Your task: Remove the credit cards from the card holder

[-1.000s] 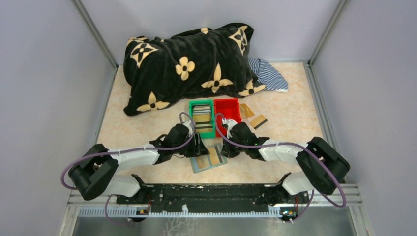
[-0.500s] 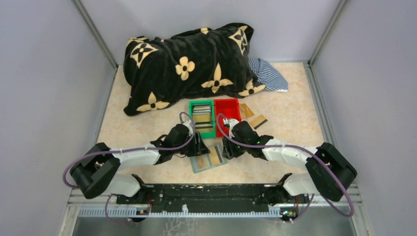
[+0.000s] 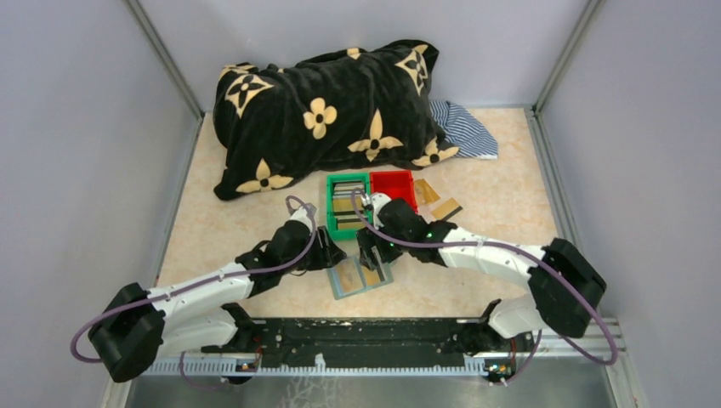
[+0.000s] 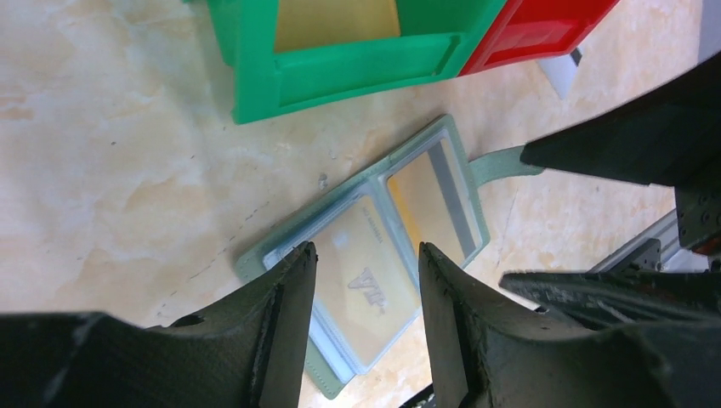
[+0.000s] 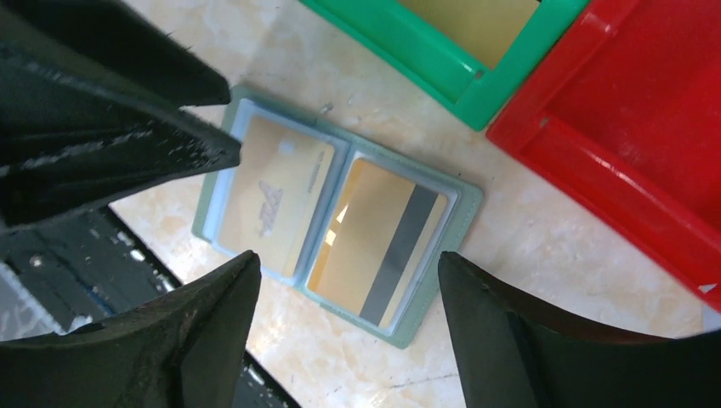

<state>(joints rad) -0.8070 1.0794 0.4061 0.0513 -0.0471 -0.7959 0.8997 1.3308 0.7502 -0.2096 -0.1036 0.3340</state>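
The grey-green card holder lies open and flat on the table, just in front of the bins. Its see-through pockets hold two gold credit cards: one with a logo and one with a dark stripe. Both also show in the left wrist view, the logo card and the striped card. My left gripper hovers open over the logo side, gripping nothing. My right gripper stands wide open above the holder's far edge, empty. In the top view the left gripper and the right gripper flank the holder.
A green bin with cards in it and a red bin sit side by side just beyond the holder. Loose cards lie right of the red bin. A black flowered blanket and striped cloth fill the back.
My right gripper went from shut to wide open and shifted left over the card holder. My left gripper drew back slightly to the left, its opening about the same.
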